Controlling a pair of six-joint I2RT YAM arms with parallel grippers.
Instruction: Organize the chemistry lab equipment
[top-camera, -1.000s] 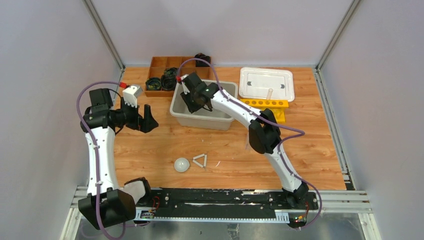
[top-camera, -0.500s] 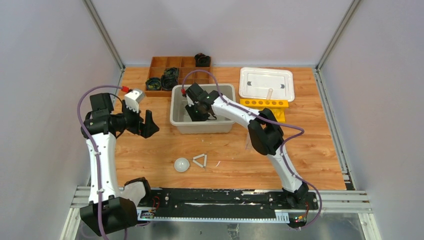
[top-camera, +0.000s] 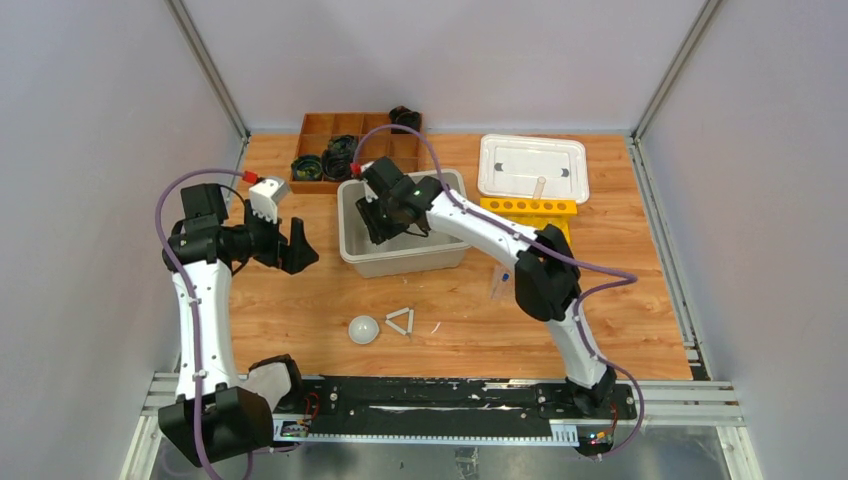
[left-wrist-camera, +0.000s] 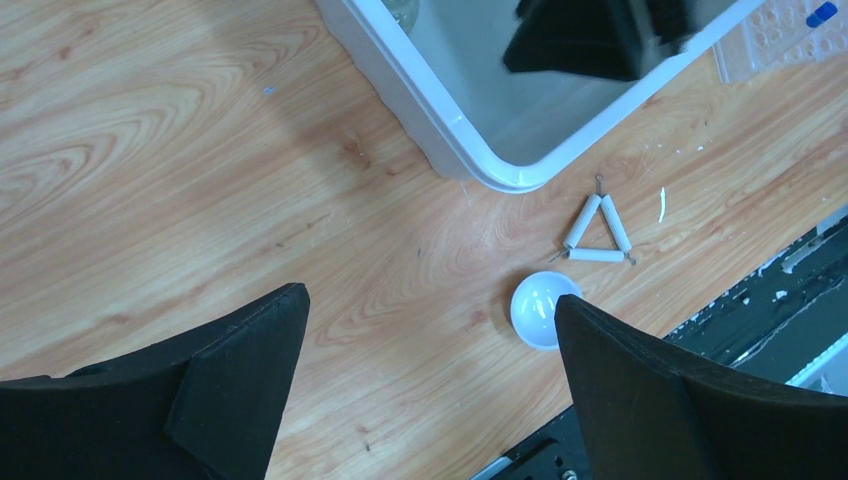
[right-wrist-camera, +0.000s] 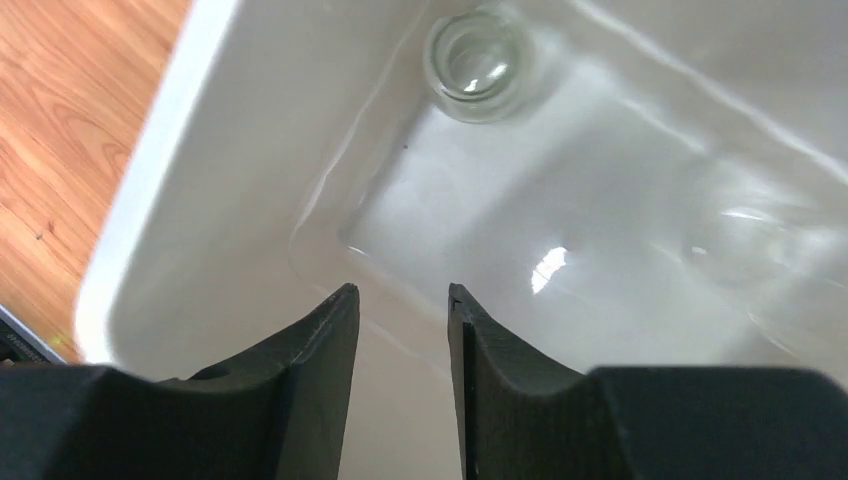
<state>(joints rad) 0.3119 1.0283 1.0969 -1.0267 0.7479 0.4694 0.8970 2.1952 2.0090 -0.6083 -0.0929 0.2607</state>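
My right gripper (top-camera: 384, 216) is down inside the grey bin (top-camera: 350, 232); in the right wrist view its jaws (right-wrist-camera: 402, 292) stand slightly apart with nothing between them. A small clear beaker (right-wrist-camera: 478, 62) stands in the bin's far corner, ahead of the fingers. My left gripper (top-camera: 291, 246) is open and empty above the bare wood left of the bin (left-wrist-camera: 440, 150). The white dome (top-camera: 363, 329) and white triangle (top-camera: 401, 321) lie side by side near the front, also in the left wrist view: dome (left-wrist-camera: 540, 310), triangle (left-wrist-camera: 598, 230). The yellow rack (top-camera: 530, 207) is right of the bin.
A brown wooden divided tray (top-camera: 340, 135) with black coils stands behind the bin. A white tray (top-camera: 532, 168) sits at the back right. A clear plastic rack (left-wrist-camera: 775, 45) with a blue-capped tube (left-wrist-camera: 822, 14) lies beside my right arm's elbow.
My right gripper has risen slightly in the bin and shifted toward its front side; the elbow swung right. The bin shifted slightly. My left arm has barely moved.
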